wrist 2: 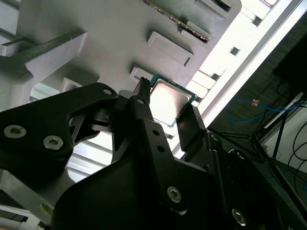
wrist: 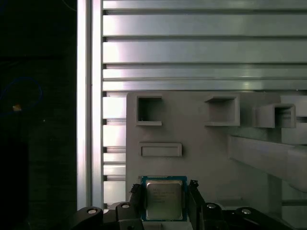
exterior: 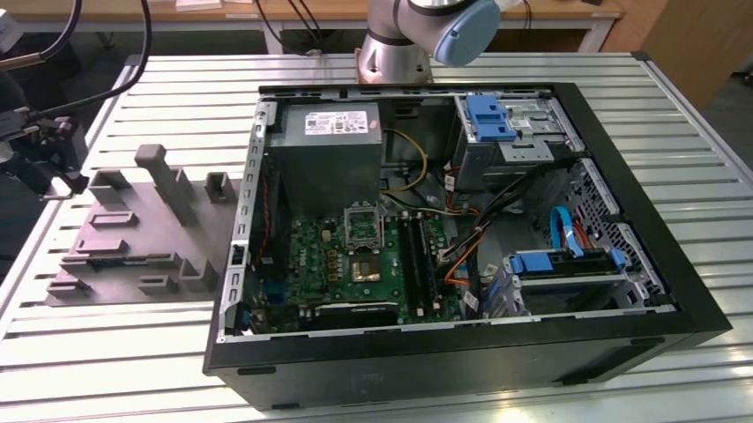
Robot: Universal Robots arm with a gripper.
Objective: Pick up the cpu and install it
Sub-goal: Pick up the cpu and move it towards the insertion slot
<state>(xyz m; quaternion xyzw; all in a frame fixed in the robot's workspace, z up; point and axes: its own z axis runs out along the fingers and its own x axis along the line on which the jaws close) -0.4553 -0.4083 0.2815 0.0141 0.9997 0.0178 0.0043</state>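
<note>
The pincer grips the cpu by opposite edges, sparing its flat faces, over the grey holder tray.

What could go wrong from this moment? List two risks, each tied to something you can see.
1. The gripper flanks the thin cpu at its edges over the grey tray; the cpu might tilt or slip.
2. The motherboard lies deep in the case beside cables; a snag seems possible.
</note>
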